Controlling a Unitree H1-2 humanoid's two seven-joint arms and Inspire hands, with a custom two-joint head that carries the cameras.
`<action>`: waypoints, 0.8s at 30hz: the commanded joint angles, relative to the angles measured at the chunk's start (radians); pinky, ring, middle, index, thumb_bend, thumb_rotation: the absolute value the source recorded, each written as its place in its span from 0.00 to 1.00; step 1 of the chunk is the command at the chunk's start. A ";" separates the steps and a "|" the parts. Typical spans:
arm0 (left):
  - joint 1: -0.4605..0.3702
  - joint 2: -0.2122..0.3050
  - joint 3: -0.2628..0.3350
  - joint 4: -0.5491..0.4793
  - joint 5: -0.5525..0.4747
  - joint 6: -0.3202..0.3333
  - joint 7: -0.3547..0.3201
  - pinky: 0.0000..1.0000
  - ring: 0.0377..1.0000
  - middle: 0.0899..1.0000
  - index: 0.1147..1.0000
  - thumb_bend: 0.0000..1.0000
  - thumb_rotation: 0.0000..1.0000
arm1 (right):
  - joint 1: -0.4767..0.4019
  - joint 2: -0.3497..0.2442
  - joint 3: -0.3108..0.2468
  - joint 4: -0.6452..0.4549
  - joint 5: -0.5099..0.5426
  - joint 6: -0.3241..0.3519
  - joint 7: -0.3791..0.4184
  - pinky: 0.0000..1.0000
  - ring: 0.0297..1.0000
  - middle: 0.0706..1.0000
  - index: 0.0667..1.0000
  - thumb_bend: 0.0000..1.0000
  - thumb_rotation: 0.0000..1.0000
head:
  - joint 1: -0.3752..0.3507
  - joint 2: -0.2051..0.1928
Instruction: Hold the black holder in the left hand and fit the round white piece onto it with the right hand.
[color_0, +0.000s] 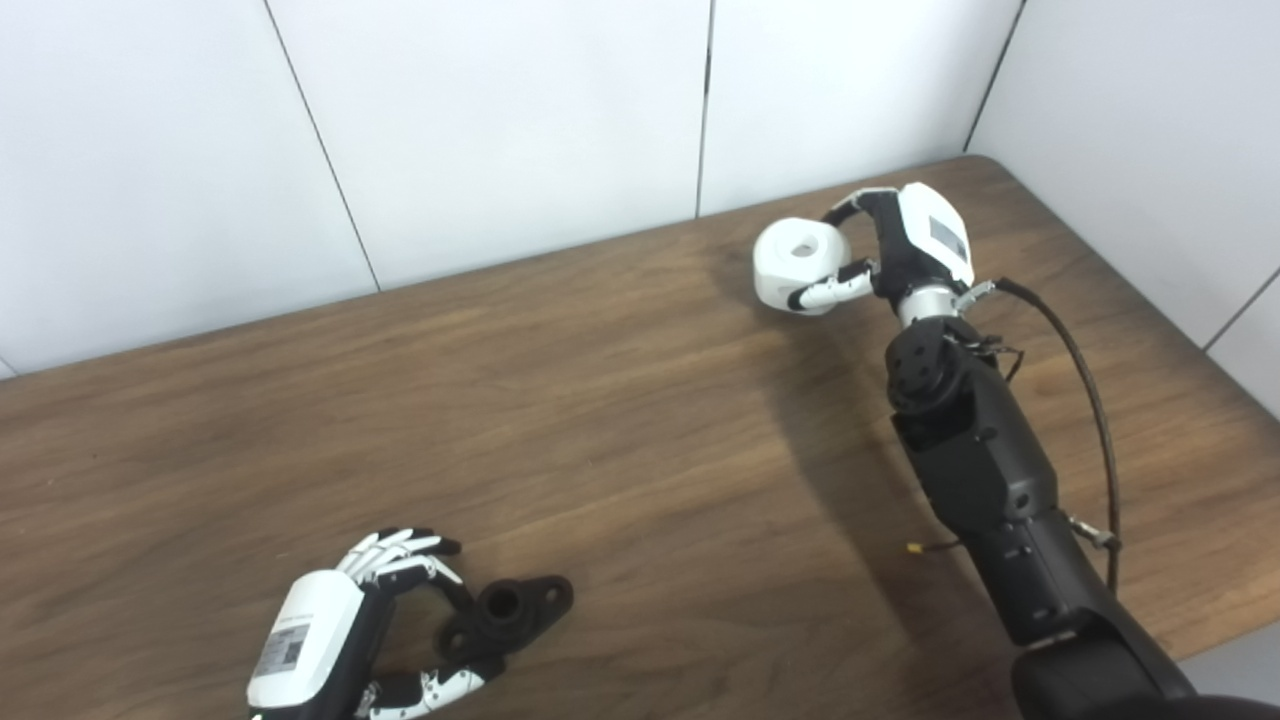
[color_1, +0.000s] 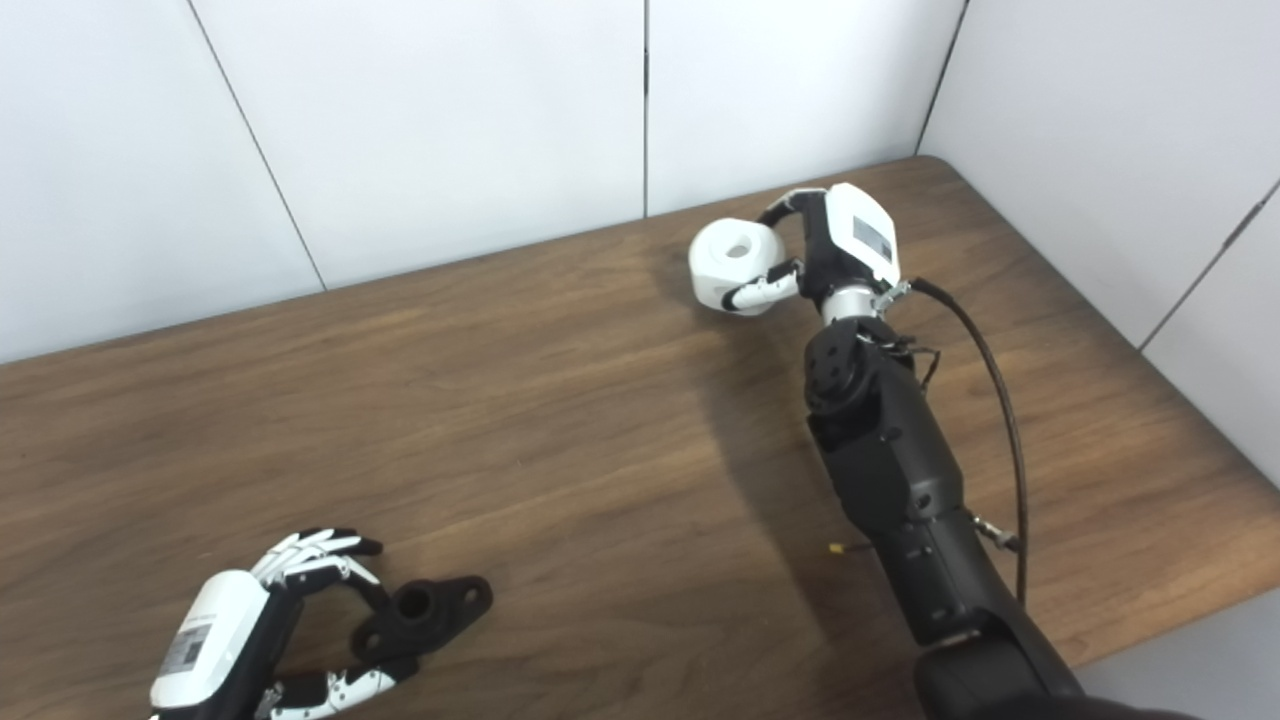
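Black and low, the holder (color_0: 505, 610) lies near the front left of the wooden tabletop (color_0: 620, 420), its socket facing up so the other part can drop in. The left robot hand (color_0: 350, 630) curls around its near end, fingers and thumb either side; whether it truly grips or only brackets the holder I cannot tell. Well apart, toward the back right, the right robot hand (color_0: 890, 250) grasps the round white piece (color_0: 797, 264), hole upward, probably to keep it aligned for the carry across.
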 joint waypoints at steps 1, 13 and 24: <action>0.025 0.007 -0.008 0.020 0.024 0.052 -0.038 0.88 0.84 0.75 0.42 0.52 0.04 | -0.036 -0.024 -0.029 -0.077 -0.034 -0.005 0.074 0.74 0.80 0.77 0.44 0.53 0.14 | 0.006 0.001; 0.028 -0.019 -0.031 0.026 0.067 0.048 -0.025 0.87 0.83 0.75 0.42 0.52 0.04 | -0.019 -0.011 -0.050 -0.390 -0.183 -0.005 0.508 0.79 0.82 0.77 0.45 0.53 0.14 | 0.119 0.031; 0.013 -0.044 -0.070 0.039 0.109 0.068 -0.010 0.89 0.84 0.76 0.42 0.52 0.05 | 0.003 0.020 -0.051 -0.610 -0.177 -0.005 0.787 0.84 0.83 0.74 0.44 0.53 0.14 | 0.235 0.063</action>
